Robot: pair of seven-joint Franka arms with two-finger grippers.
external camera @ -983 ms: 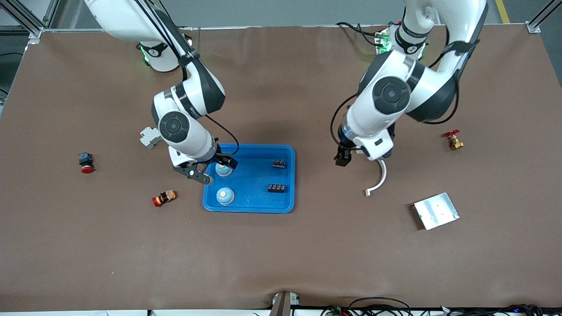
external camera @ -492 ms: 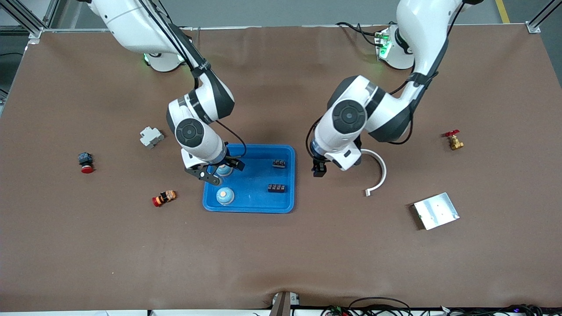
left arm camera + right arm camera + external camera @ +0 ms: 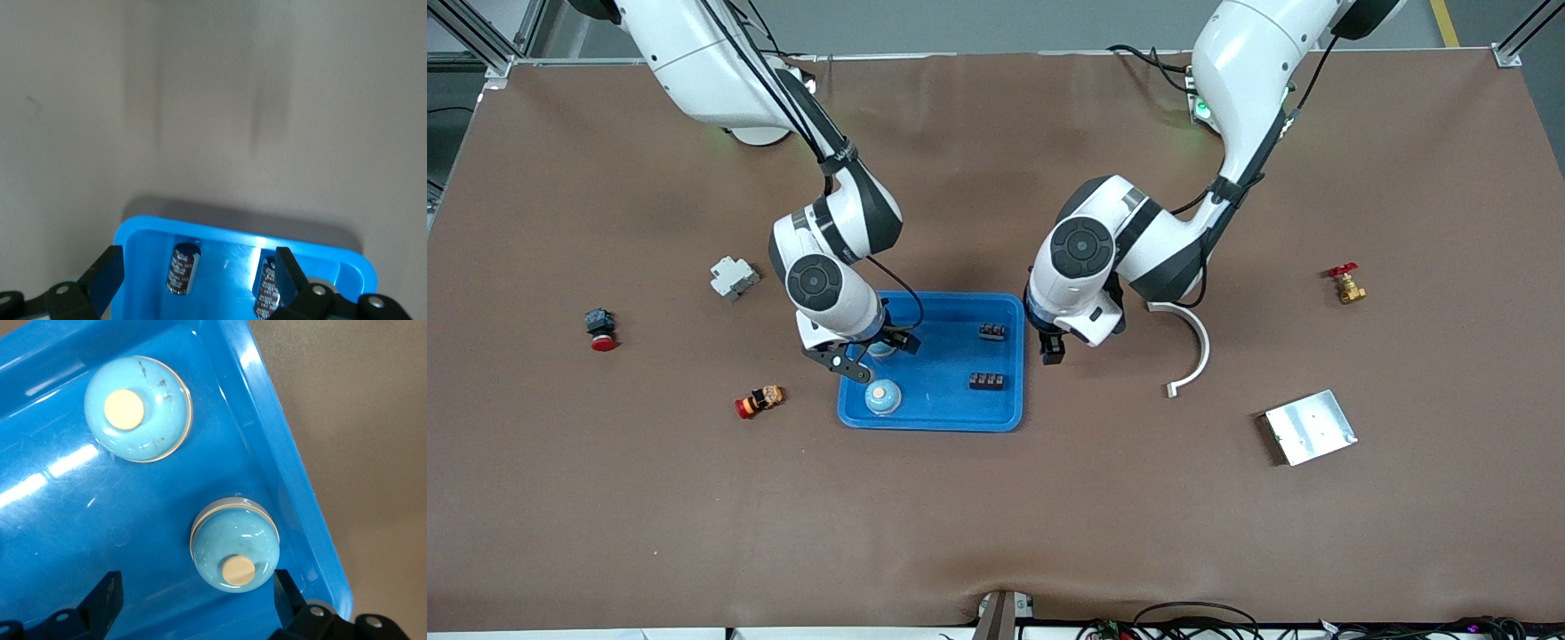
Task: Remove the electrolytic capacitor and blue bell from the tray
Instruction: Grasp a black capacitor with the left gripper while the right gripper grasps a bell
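Tray contents are not yet lifted: two blue bells and two dark capacitors sit inside it, so I judge the approach step to be in hand on both sides. My right gripper hangs low over the tray's corner toward the right arm's end, jaws spread wide and empty; in its wrist view the nearer blue bell sits just ahead of and between the fingers, close to the tray wall, with the second bell farther ahead. My left gripper hovers just outside the tray's rim at the left arm's end, also wide open and holding nothing; its wrist view shows two electrolytic capacitors lying directly ahead inside the rim. Next, I expect my left gripper must first move sideways over a capacitor, then each gripper must descend and close squarely. Room is tight: the bell crowds the raised rim, so the outer right finger risks striking it. Outside the tray, open table lies beneath both arms for set-down.
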